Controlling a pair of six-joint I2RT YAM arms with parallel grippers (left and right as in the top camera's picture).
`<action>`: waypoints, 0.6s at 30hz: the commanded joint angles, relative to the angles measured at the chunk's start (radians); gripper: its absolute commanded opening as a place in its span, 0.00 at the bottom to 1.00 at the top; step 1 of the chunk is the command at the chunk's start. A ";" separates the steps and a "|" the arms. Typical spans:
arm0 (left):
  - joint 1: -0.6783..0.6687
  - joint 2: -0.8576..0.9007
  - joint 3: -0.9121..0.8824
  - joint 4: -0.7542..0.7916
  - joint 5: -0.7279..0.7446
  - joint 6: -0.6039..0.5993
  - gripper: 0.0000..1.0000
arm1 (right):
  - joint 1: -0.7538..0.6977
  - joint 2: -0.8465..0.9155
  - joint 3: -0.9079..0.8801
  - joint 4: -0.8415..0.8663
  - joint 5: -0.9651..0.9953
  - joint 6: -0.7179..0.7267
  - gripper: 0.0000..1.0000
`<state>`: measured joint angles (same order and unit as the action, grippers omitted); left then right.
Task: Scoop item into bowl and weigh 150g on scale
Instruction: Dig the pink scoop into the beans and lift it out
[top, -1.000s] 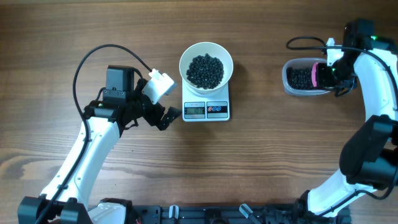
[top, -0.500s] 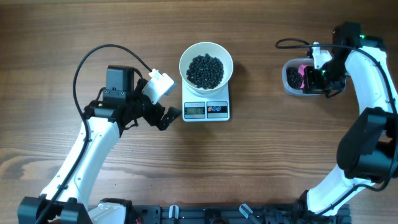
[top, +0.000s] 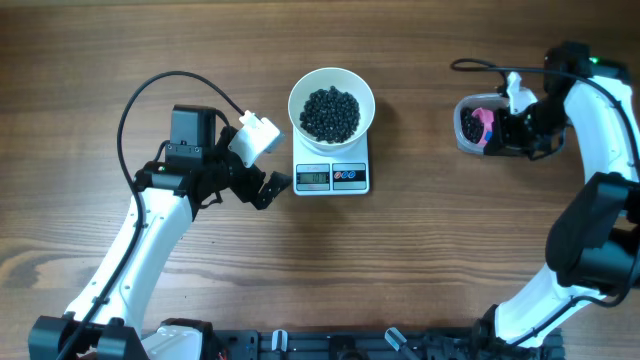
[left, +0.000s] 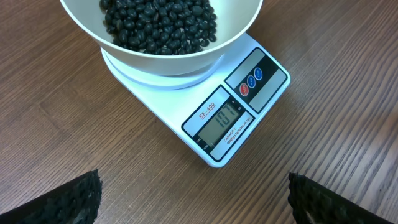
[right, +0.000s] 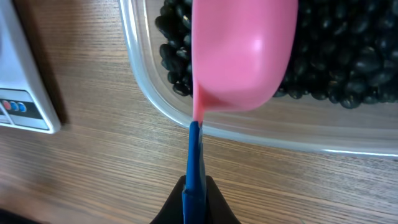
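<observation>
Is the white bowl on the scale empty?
No, the bowl sitting on the scale has a big pile of little black beans inside it.

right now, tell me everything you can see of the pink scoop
The scoop is smooth pink plastic with a rounded cup and a thin blue handle. The right gripper is shut on that handle, holding the cup over the clear tub of black beans. No beans show on the side facing the wrist camera.
</observation>
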<state>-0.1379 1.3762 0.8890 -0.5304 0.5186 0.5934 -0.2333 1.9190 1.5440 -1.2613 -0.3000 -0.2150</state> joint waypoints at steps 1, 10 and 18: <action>0.003 -0.001 -0.006 0.002 0.012 0.005 1.00 | -0.052 0.022 -0.005 -0.011 -0.099 -0.022 0.04; 0.003 -0.001 -0.006 0.002 0.012 0.005 1.00 | -0.242 0.022 -0.005 -0.008 -0.332 -0.138 0.04; 0.003 -0.001 -0.006 0.002 0.012 0.005 1.00 | -0.357 0.022 -0.005 -0.033 -0.538 -0.255 0.04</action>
<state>-0.1379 1.3762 0.8890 -0.5304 0.5186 0.5934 -0.5827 1.9209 1.5440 -1.2861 -0.7082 -0.3927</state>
